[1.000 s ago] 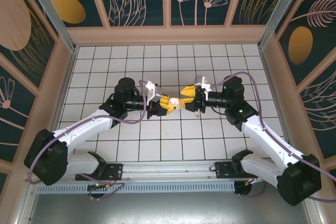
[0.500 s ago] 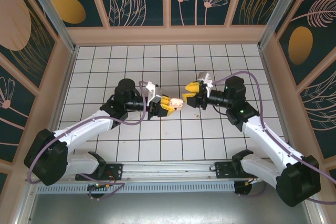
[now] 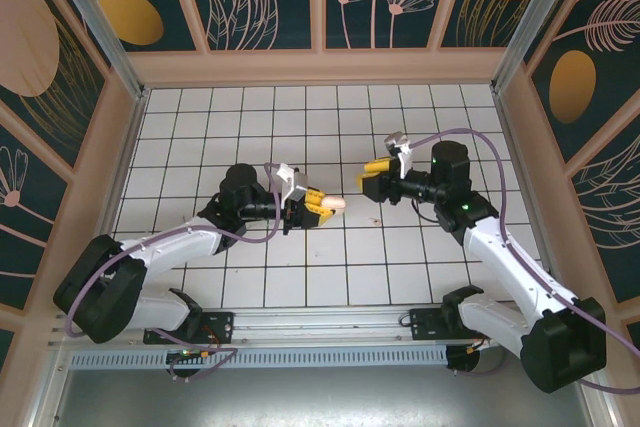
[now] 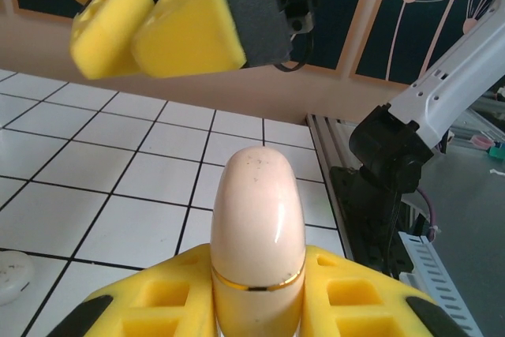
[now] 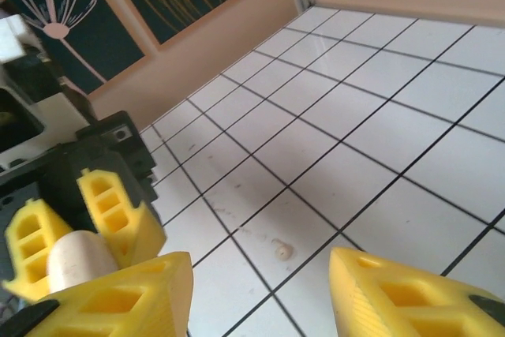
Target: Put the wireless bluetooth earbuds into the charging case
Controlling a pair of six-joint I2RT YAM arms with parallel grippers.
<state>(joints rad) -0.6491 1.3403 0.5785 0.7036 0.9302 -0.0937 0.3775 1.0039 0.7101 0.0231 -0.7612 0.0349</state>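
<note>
We clamp the charging case [image 4: 257, 226] in the left gripper [image 3: 312, 203], its long axis toward the right gripper [image 3: 373, 174]. That one's jaws stand apart and empty, and below them lies perhaps an earbud [image 5: 282, 251].

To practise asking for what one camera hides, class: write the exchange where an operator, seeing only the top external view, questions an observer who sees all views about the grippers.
Operator: The left gripper holds the charging case. Is the right gripper carrying anything?
Observer: No; the right wrist view shows its fingers apart, bare tiled floor between them.
Operator: Anything small on the floor?
Observer: Yes, a small pale round piece lies on a tile ahead of the right gripper.
</note>
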